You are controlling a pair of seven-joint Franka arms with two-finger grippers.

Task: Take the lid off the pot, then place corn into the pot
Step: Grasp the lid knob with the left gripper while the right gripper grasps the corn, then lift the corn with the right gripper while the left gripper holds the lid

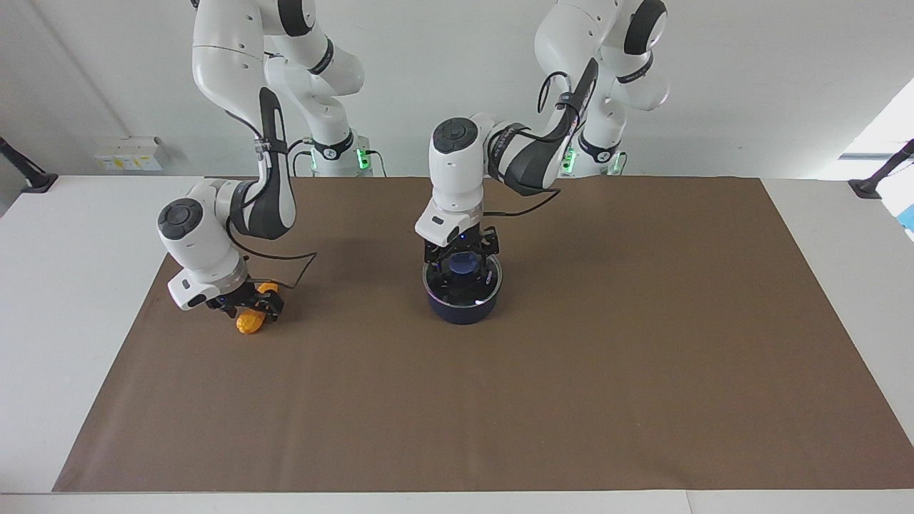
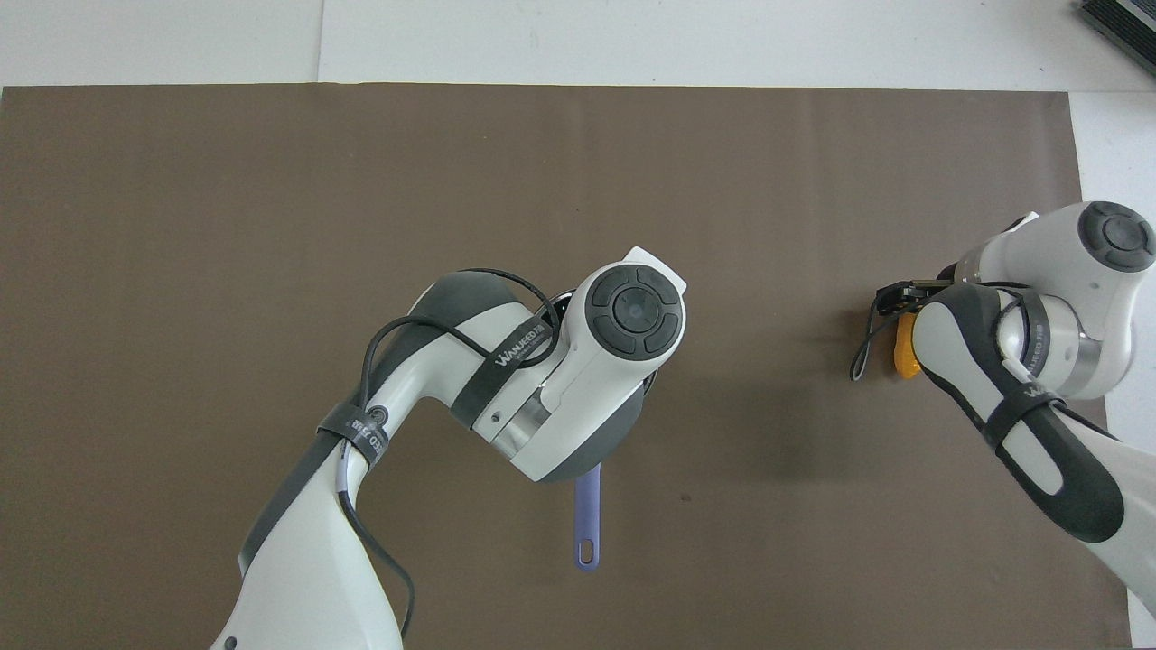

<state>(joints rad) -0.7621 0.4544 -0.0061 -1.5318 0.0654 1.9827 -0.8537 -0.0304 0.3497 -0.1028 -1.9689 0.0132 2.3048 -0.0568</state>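
The navy-blue pot [image 1: 463,308] stands mid-table with the glass lid [image 1: 493,283] on it. In the overhead view only the pot's long blue handle [image 2: 587,516] shows, pointing toward the robots; my left arm hides the rest. My left gripper [image 1: 463,263] is down over the lid, open, with a finger on each side of the blue knob [image 1: 463,265]. The orange-yellow corn [image 1: 249,323] lies on the mat toward the right arm's end and also shows in the overhead view [image 2: 904,355]. My right gripper [image 1: 251,303] is low over the corn's middle, and both ends of the corn stick out from under it.
A brown mat [image 1: 543,400] covers most of the white table. A small white box [image 1: 128,152] sits at the table's edge near the right arm's base. Black stands [image 1: 28,175] are at both table corners nearest the robots.
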